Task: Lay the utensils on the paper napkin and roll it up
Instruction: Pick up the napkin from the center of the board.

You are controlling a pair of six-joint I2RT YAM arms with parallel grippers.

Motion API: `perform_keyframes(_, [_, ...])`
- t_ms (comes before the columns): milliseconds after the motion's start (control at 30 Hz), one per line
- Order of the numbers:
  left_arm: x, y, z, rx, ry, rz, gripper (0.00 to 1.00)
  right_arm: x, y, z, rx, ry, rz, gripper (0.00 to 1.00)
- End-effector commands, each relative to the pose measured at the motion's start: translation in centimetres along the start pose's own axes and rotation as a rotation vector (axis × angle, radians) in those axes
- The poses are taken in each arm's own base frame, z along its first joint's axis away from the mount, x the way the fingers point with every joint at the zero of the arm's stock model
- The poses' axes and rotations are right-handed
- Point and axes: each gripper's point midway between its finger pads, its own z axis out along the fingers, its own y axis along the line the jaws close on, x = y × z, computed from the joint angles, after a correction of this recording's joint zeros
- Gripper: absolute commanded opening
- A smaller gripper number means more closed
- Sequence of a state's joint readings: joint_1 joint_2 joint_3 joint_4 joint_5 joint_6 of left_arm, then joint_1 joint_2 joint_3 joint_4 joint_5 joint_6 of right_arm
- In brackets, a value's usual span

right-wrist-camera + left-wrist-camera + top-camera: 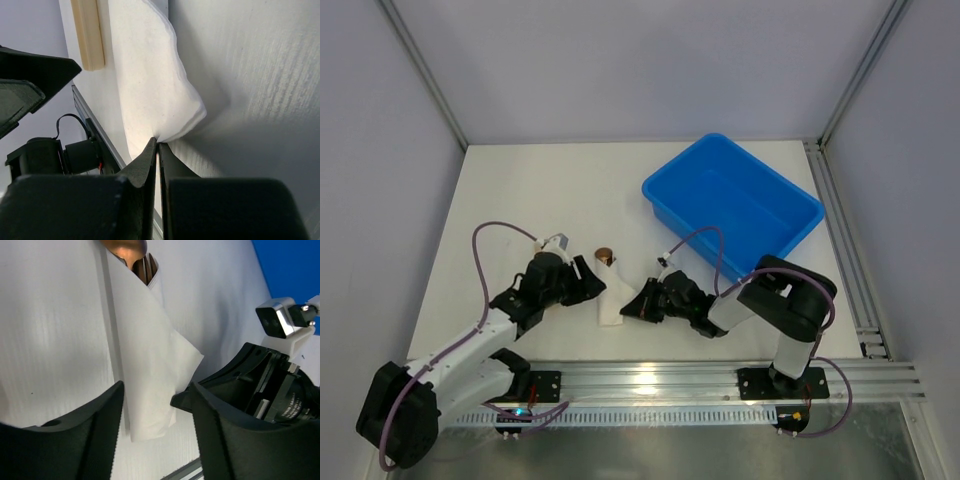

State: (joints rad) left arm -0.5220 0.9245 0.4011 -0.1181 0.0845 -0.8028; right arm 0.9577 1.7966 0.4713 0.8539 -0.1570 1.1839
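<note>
The paper napkin point(611, 298) lies folded into a narrow strip over the utensils. The gold-bronze spoon bowl point(605, 257) sticks out of its far end. In the left wrist view the spoon bowl point(125, 247) and the fork tines point(146, 269) show at the top of the napkin point(145, 365). My left gripper point(588, 281) is open, and its fingers point(90, 425) hover above the napkin's left edge. My right gripper point(629, 309) is shut on the napkin's right edge point(155, 90), which is pinched at the fingertips point(150, 150) and slightly lifted.
A blue bin point(654, 189) stands at the back right, with a corner also in the left wrist view point(295, 260). A tan beige bar point(88, 32) lies beyond the napkin in the right wrist view. A metal rail point(650, 378) runs along the table's near edge.
</note>
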Motion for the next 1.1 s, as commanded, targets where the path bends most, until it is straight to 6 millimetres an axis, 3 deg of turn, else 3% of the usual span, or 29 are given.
perform_keyframes(0, [1.4, 1.7, -0.4, -0.089, 0.067, -0.026, 0.62, -1.2, 2.6, -0.3, -0.064, -0.027, -0.027, 0.04])
perform_keyframes(100, [3.0, 2.9, -0.1, -0.114, 0.11, -0.056, 0.67, -1.5, 3.0, -0.5, -0.064, -0.023, -0.025, 0.04])
perform_keyframes(567, [4.9, 2.3, -0.3, -0.003, 0.095, -0.197, 0.85, -2.0, 4.5, -0.9, -0.099, 0.007, 0.039, 0.04])
perform_keyframes(800, [5.4, 1.7, 0.1, 0.085, 0.075, -0.236, 0.89, -2.0, 5.4, -1.1, -0.123, 0.017, 0.061, 0.04])
perform_keyframes(1067, [6.1, 2.8, 0.2, 0.029, 0.094, -0.263, 0.95, -2.2, 5.8, -1.8, -0.12, 0.008, 0.058, 0.04])
